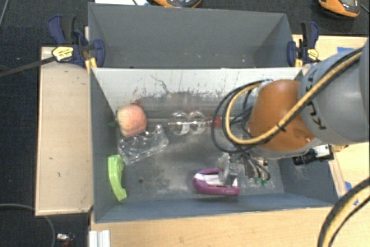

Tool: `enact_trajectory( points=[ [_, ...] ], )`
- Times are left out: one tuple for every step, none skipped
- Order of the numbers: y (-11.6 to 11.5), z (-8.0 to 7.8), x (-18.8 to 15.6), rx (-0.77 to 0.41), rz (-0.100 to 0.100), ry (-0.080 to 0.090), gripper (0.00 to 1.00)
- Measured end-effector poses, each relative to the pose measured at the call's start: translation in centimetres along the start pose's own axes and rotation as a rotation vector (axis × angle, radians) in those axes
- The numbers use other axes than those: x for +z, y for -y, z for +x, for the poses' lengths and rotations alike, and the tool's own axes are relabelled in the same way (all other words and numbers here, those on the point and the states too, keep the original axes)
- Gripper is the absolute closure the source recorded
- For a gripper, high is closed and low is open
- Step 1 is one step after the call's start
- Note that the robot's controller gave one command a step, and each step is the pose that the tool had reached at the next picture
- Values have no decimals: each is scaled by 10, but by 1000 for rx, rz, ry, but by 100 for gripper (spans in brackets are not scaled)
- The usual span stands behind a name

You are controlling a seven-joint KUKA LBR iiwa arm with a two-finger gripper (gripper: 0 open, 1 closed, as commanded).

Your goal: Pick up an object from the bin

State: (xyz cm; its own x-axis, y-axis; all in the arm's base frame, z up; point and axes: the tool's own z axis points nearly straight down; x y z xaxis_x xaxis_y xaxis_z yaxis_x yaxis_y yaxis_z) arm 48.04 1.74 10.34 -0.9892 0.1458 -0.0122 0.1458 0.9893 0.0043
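My gripper (230, 173) is low in the bin near its front wall, right over a purple and white object (213, 183) that lies on the floor there. The fingers reach down to the object's right end, and the orange cover doesn't hide them. A clear glass-like piece (187, 123) lies a little behind and to the left of the gripper.
At the left side lie a pinkish apple-like ball (132, 119), a crumpled clear plastic item (140, 146) and a green curved piece (116, 177) by the left wall. The arm with its orange cover and cables covers the bin's right part.
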Motion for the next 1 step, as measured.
enact_trajectory(
  points=[
    [0, 1, -25, -1, 0, -3, 100]
  ],
)
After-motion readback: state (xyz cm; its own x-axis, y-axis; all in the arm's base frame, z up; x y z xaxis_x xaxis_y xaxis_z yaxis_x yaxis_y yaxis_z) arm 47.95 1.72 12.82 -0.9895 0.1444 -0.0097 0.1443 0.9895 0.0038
